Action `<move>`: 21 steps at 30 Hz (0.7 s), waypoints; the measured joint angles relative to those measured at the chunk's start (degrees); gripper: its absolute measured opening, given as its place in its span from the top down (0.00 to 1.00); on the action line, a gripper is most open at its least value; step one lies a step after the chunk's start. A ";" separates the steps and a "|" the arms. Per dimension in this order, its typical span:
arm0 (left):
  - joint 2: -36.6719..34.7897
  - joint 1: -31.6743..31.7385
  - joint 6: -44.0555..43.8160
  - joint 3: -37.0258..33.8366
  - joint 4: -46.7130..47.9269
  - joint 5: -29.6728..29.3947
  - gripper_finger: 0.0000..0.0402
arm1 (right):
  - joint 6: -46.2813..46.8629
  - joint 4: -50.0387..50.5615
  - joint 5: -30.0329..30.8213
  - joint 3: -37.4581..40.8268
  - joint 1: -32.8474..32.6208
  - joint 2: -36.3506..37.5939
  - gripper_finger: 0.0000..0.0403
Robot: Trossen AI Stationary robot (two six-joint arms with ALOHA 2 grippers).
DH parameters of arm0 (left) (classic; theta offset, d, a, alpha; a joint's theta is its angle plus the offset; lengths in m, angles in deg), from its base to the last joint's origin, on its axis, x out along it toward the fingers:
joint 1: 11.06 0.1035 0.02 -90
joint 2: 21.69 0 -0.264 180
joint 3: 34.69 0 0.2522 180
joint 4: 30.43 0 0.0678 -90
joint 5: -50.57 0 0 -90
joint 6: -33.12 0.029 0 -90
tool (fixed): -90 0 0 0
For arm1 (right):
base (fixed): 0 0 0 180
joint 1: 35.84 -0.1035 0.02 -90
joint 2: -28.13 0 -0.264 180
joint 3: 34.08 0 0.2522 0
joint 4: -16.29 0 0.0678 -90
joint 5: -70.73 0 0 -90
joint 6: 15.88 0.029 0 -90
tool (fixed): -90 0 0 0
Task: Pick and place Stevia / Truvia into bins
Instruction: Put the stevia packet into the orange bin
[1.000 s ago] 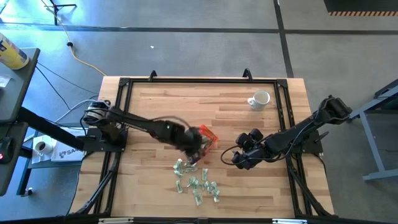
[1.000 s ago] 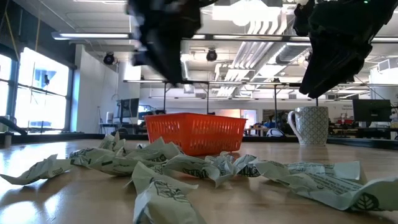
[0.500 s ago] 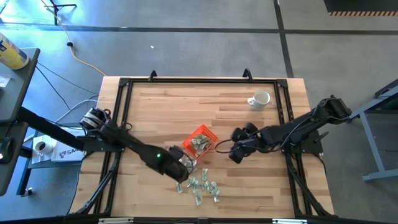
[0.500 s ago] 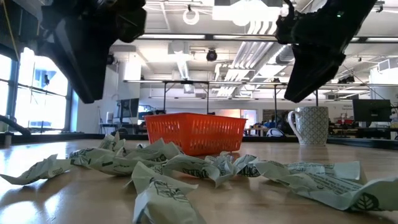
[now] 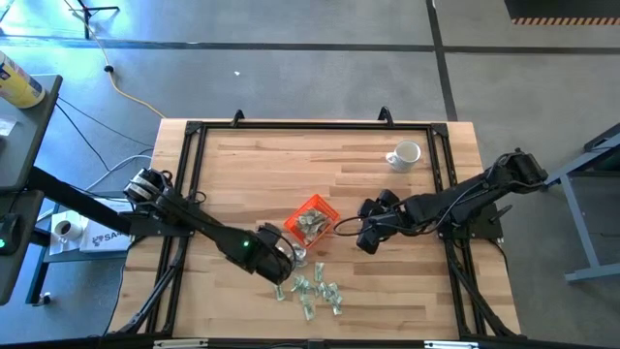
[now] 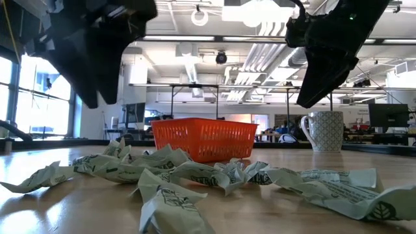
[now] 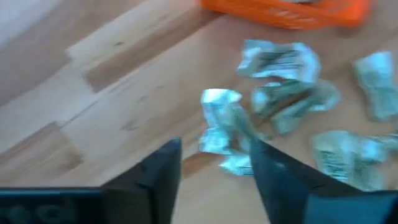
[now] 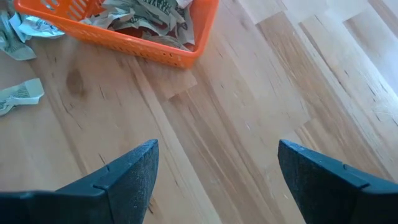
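Several crumpled pale green and white Stevia sachets (image 5: 310,289) lie in a loose pile on the wooden table, near its front edge. More of them fill the orange tray (image 5: 312,221) just beyond the pile. My left gripper (image 5: 284,271) hangs open above the pile's left end, pointing steeply down. One crumpled sachet (image 7: 219,121) lies on the table just ahead of the gap between its fingers (image 7: 163,171). My right gripper (image 5: 363,242) stands open to the right of the tray, over bare wood (image 8: 217,124).
A white mug (image 5: 405,155) stands at the far right of the table. A black frame (image 5: 194,136) runs around the tabletop. Bare wood lies left of the tray and along the far side.
My left gripper has swung from over the orange tray toward the table's near left, down to the left end of the sachet pile, rolling as it went. My right gripper has shifted a little toward the tray.
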 joint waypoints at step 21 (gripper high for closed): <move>8.27 3.22 3.73 0.02 -2.76 4.75 0.39 | -4.56 -2.03 -3.31 -0.04 4.11 -0.02 0.21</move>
